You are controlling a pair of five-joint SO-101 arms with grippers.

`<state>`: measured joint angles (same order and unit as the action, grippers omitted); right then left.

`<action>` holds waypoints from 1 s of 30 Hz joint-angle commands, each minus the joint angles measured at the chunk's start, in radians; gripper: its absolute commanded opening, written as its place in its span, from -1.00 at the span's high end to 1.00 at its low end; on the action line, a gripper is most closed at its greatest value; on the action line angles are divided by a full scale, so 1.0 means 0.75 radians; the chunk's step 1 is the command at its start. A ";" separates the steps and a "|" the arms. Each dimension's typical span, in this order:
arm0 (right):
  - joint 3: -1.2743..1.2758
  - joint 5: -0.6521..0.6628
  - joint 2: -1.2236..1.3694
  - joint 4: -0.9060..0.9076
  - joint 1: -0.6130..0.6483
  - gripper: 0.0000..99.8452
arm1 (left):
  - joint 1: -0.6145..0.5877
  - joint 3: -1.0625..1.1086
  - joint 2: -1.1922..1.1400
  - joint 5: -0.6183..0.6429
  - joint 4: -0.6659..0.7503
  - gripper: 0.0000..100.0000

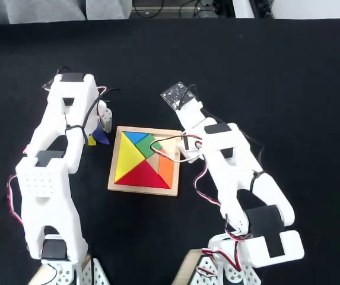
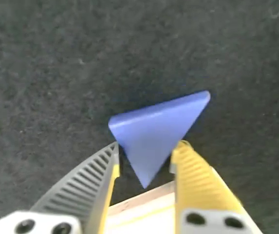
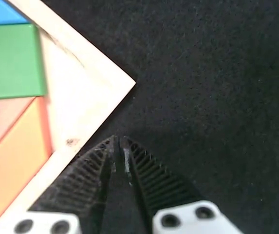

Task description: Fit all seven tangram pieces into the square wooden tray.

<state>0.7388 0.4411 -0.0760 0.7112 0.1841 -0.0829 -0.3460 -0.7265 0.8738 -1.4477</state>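
The small blue plastic triangle (image 2: 158, 126) sits between the jaws of the left gripper (image 2: 146, 146). One corner points in between the two fingers, and its two slanted edges face the grey finger (image 2: 93, 180) and the yellow finger (image 2: 197, 180). The jaws are still closing on it.

In the high view this triangle (image 1: 101, 135) is over the black cloth table (image 1: 276, 89), just left of the far left corner of the square wooden tray (image 1: 143, 190).

The tray holds a yellow triangle (image 1: 125, 159) on the left, a red triangle (image 1: 143, 177) on the near side and a light blue triangle (image 1: 135, 138) on the far side. There is also a green square (image 1: 148, 146), with an orange piece (image 1: 166, 169) on the right. The far right corner (image 1: 170, 142) is bare wood.

The right gripper (image 3: 119, 144) has its black jaws pressed together with nothing between them. It is over the cloth, just beside that bare corner of the tray (image 3: 105, 73).
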 commanded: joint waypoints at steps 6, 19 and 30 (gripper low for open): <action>-0.007 0.002 -0.066 -0.023 -0.008 0.98 | -0.116 -0.392 -0.059 -0.102 -0.288 0.74; -0.005 0.002 -0.066 -0.023 -0.010 0.98 | -0.285 -0.590 -0.049 -1.264 -0.411 0.69; -0.005 0.002 -0.066 -0.023 -0.010 0.98 | -0.281 -0.590 -0.135 -1.475 -0.413 0.45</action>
<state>0.7388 0.4411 -0.0760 0.7112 0.1841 -0.3360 -0.7741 -0.8247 -0.2186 -1.7484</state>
